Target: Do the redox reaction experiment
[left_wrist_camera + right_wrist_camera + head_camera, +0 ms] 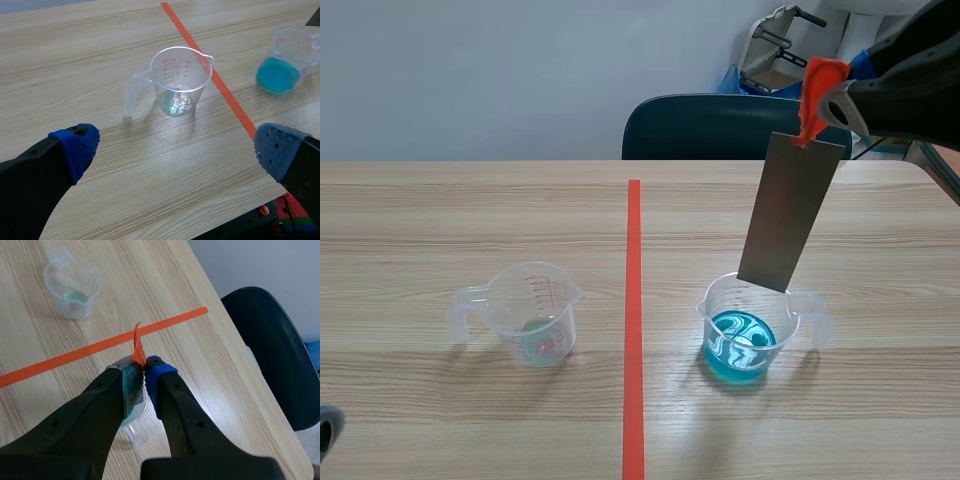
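Strip (790, 210) clamped in right end effector (145, 371), above cup (712, 302)

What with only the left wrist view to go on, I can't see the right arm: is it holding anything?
Observer: Yes. The right gripper is shut on the orange piece at the top of a grey metal strip.
Operator: Where is the strip relative to the blue cup?
Observer: It hangs over the cup, slightly tilted, with its lower end about at the rim.
Operator: Is it in the liquid?
Observer: Seemingly not; in the scene view the liquid lies lower, apart from the strip's edge.
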`<state>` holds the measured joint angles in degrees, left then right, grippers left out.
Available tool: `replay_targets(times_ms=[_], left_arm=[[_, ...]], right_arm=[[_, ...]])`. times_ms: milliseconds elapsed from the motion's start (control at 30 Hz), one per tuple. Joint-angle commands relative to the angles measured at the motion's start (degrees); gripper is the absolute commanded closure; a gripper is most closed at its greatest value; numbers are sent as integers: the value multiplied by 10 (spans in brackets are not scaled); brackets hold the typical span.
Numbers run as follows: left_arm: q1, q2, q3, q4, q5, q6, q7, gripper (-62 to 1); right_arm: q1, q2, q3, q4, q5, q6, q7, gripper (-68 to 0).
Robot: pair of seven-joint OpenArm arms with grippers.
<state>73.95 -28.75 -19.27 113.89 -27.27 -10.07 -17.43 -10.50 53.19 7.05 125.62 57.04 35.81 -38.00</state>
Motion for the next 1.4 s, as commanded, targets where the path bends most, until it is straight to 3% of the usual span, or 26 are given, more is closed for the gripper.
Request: replay_targets(times_ms=[0, 1367], left_arm=[[2, 2, 0, 10, -2, -1, -7, -623], [2, 2, 0, 10, -2, -1, -7, -623]], right_arm=[[8, 7, 4, 0, 2, -2, 5, -8], [8, -5, 4, 0, 2, -2, -17, -8]])
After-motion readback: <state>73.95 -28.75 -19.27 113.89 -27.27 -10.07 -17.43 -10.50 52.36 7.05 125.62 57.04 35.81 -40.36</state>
